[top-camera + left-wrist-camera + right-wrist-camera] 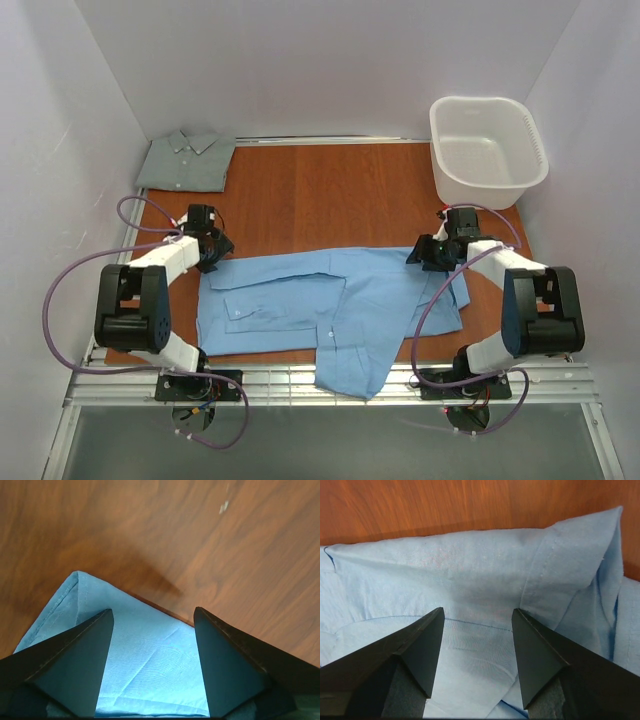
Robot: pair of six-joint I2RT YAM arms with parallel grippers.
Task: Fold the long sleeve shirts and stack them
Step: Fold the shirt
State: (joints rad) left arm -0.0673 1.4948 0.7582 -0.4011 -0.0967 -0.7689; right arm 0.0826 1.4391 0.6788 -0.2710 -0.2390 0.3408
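The blue shirt [330, 305] is lying spread out on the brown worktop [330, 190], close to the near edge. One long sleeve is lying folded across its left half. One part of the shirt is hanging down over the near edge of the worktop, between the two arms.

The left arm [165, 262] is reaching to the far left corner of the blue shirt, and the left jaws are pointing down at that corner. In the left wrist view its two dark fingers [75, 665] are standing apart, and blue cloth is showing in the gap between them. The tip of the corner is poking out past the fingers onto the bare wood. The left jaws are standing open. I cannot tell if they are touching the cloth.

The right arm [500, 262] is reaching to the far right corner of the blue shirt, and the right jaws are pointing down there. In the right wrist view they are also standing open. Smooth blue cloth is filling the gap and running on past the fingers, up to the shirt's far edge. On the right side the cloth is lying in a few folds.

The grey-green shirt [185, 160] is sitting folded in the far left corner of the worktop, with its collar on top. It is lying well apart from the blue shirt.

A white basket [487, 150] is standing upright in the far right corner.
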